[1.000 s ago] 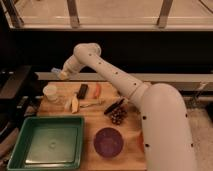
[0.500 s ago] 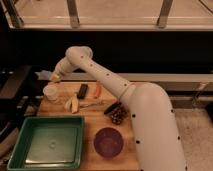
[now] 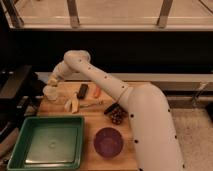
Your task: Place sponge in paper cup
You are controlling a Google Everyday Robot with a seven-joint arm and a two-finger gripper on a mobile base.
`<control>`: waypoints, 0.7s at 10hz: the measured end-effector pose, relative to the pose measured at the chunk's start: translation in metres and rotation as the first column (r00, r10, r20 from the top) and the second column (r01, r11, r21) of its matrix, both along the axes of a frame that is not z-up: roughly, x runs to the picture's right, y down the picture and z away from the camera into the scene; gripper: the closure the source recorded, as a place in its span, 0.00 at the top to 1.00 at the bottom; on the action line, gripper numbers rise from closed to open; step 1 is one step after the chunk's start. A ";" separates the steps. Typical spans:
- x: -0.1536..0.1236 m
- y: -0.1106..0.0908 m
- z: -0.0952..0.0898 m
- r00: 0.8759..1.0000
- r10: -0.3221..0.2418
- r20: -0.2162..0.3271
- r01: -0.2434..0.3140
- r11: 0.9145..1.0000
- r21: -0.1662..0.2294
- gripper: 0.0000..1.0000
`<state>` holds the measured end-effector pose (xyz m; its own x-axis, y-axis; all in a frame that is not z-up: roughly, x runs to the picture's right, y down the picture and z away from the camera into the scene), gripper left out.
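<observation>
The white paper cup [image 3: 50, 93] stands at the table's far left corner. My gripper [image 3: 54, 83] hangs directly above the cup and is shut. The white arm [image 3: 100, 77] reaches to it from the lower right across the table. I see a sponge in this view, held at the gripper's tip.
A green tray [image 3: 30, 160] sits at the front left and a purple bowl [image 3: 108, 142] at the front middle. Between them and the cup lie a pale banana piece [image 3: 73, 104], a dark bar [image 3: 82, 90], an orange piece [image 3: 96, 92], a utensil [image 3: 93, 104] and a dark cluster [image 3: 117, 116].
The arm has shifted slightly left, carrying the gripper from up and to the right of the paper cup to just above it.
</observation>
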<state>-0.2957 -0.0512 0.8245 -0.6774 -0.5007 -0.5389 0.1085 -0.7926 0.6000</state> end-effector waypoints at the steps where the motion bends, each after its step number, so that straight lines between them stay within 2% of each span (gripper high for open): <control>1: 0.002 0.004 0.004 1.000 -0.002 -0.001 0.002 1.000 -0.007 0.00; 4: 0.004 0.012 0.011 1.000 -0.018 -0.010 0.018 1.000 -0.017 0.01; 6: 0.003 0.018 0.014 0.999 -0.036 -0.023 0.036 0.999 -0.022 0.14; 7: 0.001 0.021 0.015 0.998 -0.051 -0.034 0.050 0.998 -0.022 0.27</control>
